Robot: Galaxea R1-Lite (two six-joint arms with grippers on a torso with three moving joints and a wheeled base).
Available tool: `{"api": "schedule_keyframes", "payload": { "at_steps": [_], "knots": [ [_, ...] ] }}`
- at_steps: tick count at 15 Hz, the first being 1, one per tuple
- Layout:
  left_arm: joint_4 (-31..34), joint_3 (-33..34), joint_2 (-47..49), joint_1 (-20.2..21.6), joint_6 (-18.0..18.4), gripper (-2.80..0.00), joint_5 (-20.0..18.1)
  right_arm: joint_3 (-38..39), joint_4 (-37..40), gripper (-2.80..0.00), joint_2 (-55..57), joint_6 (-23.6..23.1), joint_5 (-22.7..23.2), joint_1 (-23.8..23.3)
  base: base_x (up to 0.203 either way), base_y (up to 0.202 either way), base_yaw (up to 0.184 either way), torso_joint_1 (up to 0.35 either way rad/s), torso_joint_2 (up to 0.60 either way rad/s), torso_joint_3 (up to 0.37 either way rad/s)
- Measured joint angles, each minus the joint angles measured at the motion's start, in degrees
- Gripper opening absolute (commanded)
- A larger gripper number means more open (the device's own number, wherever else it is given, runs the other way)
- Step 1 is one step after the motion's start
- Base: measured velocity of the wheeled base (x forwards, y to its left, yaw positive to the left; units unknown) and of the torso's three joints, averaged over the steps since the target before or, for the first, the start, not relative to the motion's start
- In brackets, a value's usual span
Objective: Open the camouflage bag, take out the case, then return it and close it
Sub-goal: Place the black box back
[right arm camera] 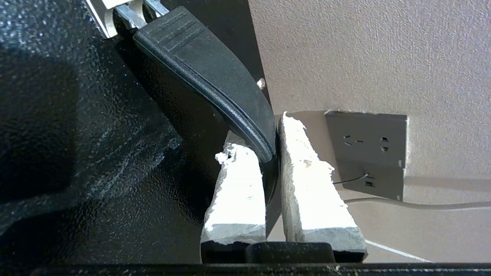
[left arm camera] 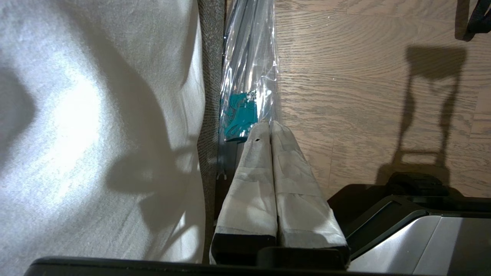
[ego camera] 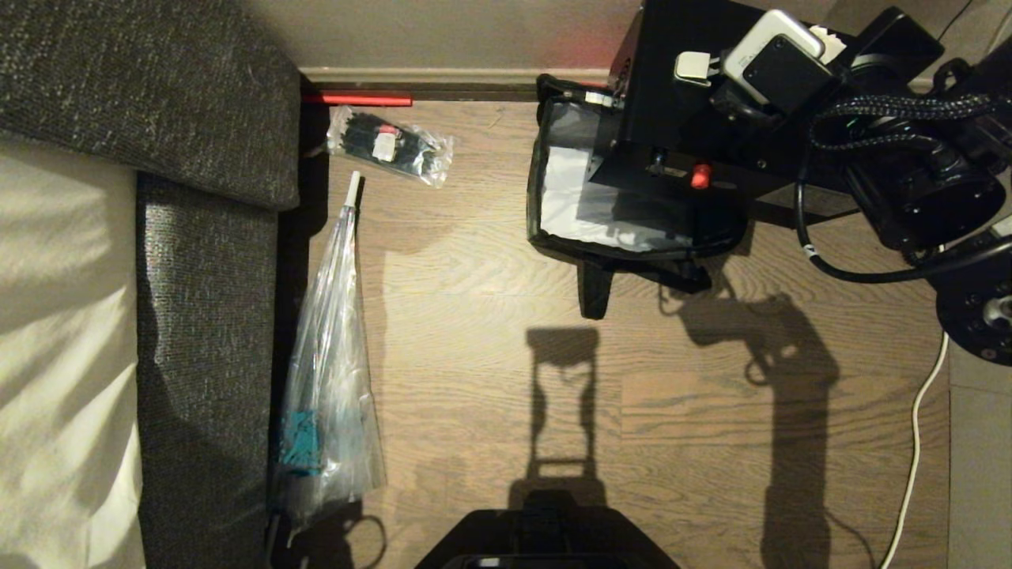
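1. The camouflage bag (ego camera: 624,229) stands open on the wooden floor (ego camera: 490,316).
2. The right arm (ego camera: 909,158) holds the black case (ego camera: 672,87) above it.
3. A clear umbrella (ego camera: 328,379) lies beside the sofa (ego camera: 205,276).

Pebbled matt black case (right arm camera: 76,153); grained wood floor (ego camera: 490,316).

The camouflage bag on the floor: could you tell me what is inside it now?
Only pale lining shows inside the camouflage bag. The case, held above by the right gripper, covers its far part.
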Motion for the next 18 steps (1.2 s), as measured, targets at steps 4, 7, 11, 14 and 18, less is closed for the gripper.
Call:
{"api": "schedule_keyframes", "payload": {
  "at_steps": [4,7,11,14,18],
  "knots": [
    [0.0,0.0,0.0,0.0,0.02,-2.8,0.02,-0.83,-0.05,-2.8,0.6,-0.2,-0.39,1.74,0.0,0.0,0.0,0.0,0.0,0.0],
    [0.0,0.0,0.0,0.0,0.02,-2.8,0.02,-2.61,0.7,-2.8,0.98,-1.01,-0.39,3.07,0.0,0.0,0.0,0.0,0.0,0.0],
    [0.0,0.0,0.0,-0.04,0.01,-2.8,0.0,-3.29,0.0,-2.8,1.49,-2.22,-0.44,4.39,0.0,0.0,0.0,0.0,0.0,0.0],
    [-0.02,0.0,0.0,0.02,-0.01,-2.8,0.02,-3.71,0.26,-2.8,2.01,-2.25,-0.68,5.6,0.0,0.0,0.0,0.0,0.0,0.0],
    [0.0,0.0,0.0,-0.02,-0.01,-2.8,0.02,-3.75,0.3,-2.8,2.85,-2.06,-2.29,7.0,0.0,0.0,0.0,0.0,0.0,0.0]
  ]
}}
